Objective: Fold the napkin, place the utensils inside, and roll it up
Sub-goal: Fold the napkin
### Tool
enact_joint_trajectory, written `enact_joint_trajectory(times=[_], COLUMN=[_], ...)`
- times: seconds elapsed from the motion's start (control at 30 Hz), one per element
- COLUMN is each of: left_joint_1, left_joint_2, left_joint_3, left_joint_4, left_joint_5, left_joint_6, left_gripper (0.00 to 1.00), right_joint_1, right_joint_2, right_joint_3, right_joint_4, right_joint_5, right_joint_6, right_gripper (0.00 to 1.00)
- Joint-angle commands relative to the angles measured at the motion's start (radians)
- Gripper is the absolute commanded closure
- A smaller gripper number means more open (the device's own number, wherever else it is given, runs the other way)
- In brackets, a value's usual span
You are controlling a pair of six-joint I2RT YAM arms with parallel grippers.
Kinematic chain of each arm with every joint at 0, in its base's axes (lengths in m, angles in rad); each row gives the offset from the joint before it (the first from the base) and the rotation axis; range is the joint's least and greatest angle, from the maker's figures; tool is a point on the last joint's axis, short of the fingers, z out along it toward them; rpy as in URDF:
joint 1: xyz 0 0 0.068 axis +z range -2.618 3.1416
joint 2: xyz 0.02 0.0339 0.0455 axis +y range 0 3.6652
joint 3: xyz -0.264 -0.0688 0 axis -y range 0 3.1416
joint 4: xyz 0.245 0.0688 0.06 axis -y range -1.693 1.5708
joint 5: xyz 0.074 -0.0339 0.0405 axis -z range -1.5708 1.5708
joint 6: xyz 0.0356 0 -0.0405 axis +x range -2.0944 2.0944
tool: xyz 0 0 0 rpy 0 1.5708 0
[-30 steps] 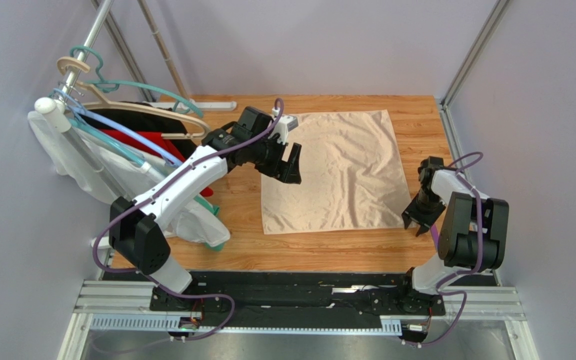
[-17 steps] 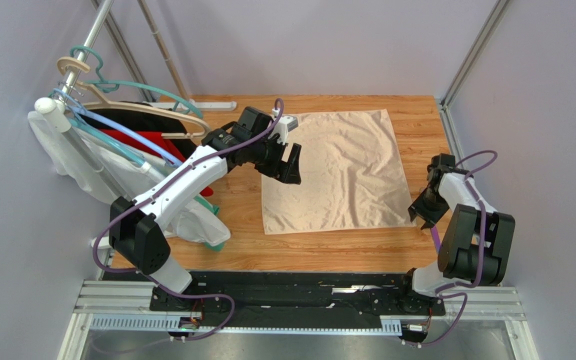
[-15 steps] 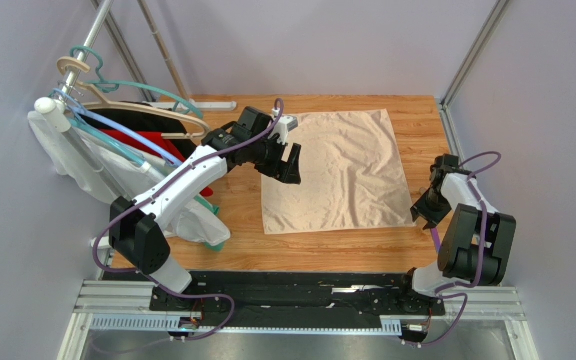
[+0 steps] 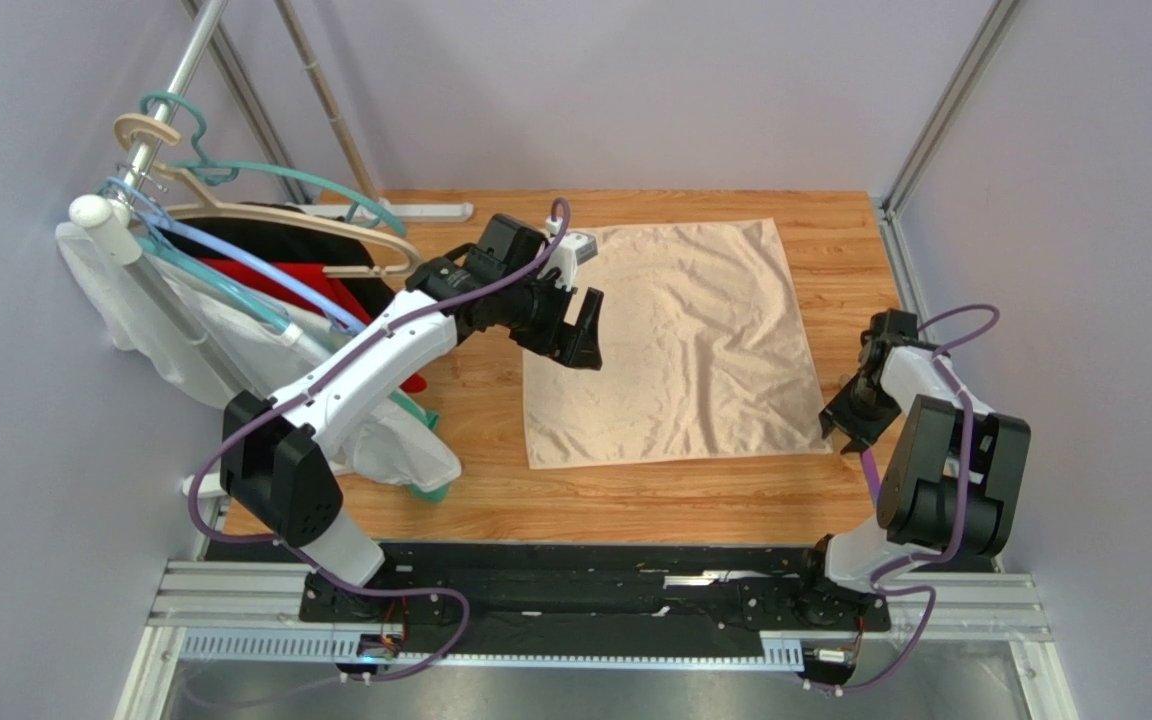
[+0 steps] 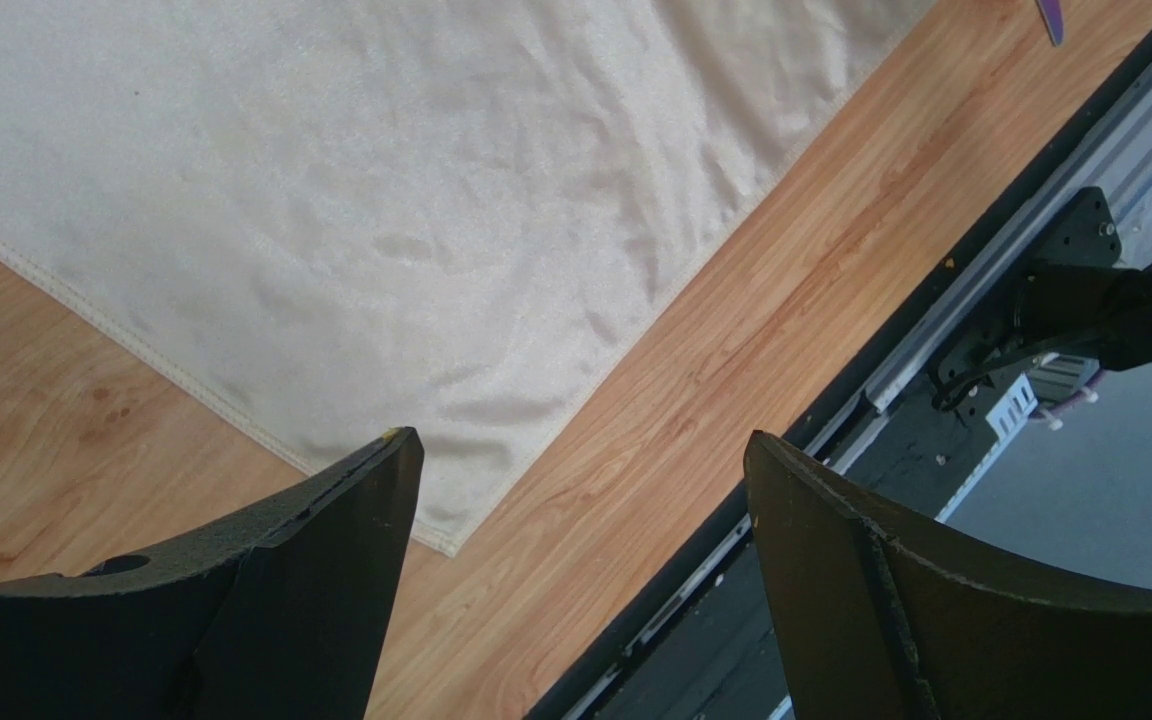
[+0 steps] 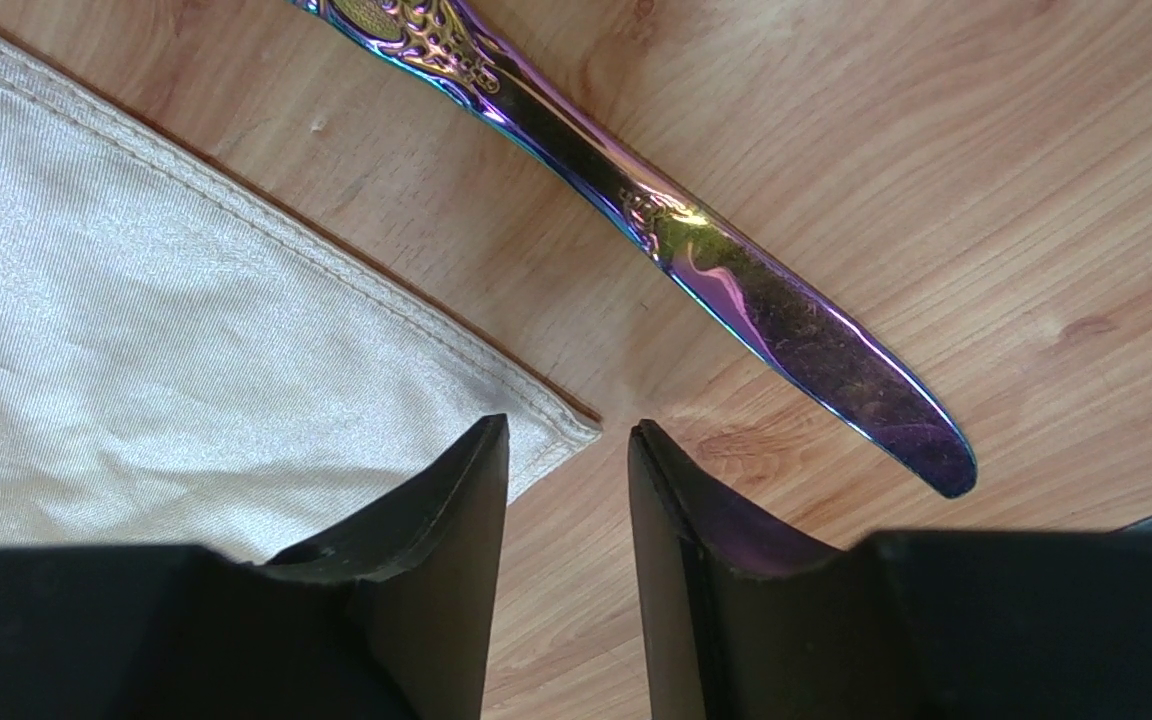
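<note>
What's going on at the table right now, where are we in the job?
The napkin lies spread flat and unfolded on the table. The left gripper hovers open over its left edge, holding nothing. The right gripper is down at the napkin's near right corner, jaws narrowly apart with the corner between them, not yet gripped. A purple knife lies on the bare wood beside that corner, untouched. No fold has been made yet.

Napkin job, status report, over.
Left claw open above napkin, empty. Right claw slightly open at napkin's near-right corner, nothing gripped. Napkin flat, unfolded. Purple knife on bare table beside that corner.
</note>
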Motion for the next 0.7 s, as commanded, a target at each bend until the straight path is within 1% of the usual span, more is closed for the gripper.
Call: enact_joint_trajectory(times=[0.0, 0.3, 0.37, 0.43, 0.53, 0.67], left_joint_1=[0.002, 0.004, 0.002, 0.002, 0.004, 0.002], left_joint_2=[0.0, -0.003, -0.003, -0.006, -0.005, 0.0], left_joint_3=[0.016, 0.019, 0.019, 0.019, 0.019, 0.019], left_joint_4=[-0.006, -0.009, -0.01, -0.01, -0.01, -0.01], left_joint_5=[0.006, 0.009, 0.006, 0.003, 0.004, 0.009], left_joint_6=[0.023, 0.026, 0.029, 0.029, 0.029, 0.027], left_gripper=[0.11, 0.11, 0.11, 0.12, 0.12, 0.11], right_joint_1=[-0.001, -0.001, -0.001, -0.001, -0.001, -0.001], right_joint_2=[0.022, 0.045, 0.054, 0.068, 0.07, 0.057], right_joint_3=[-0.021, -0.046, -0.059, -0.069, -0.078, -0.086], right_joint_4=[0.054, 0.075, 0.092, 0.102, 0.105, 0.106], right_joint_5=[-0.026, 0.003, -0.005, -0.006, -0.002, 0.001], right_joint_6=[0.004, -0.005, -0.003, -0.005, -0.006, -0.008], right_gripper=[0.62, 0.65, 0.67, 0.72, 0.74, 0.79])
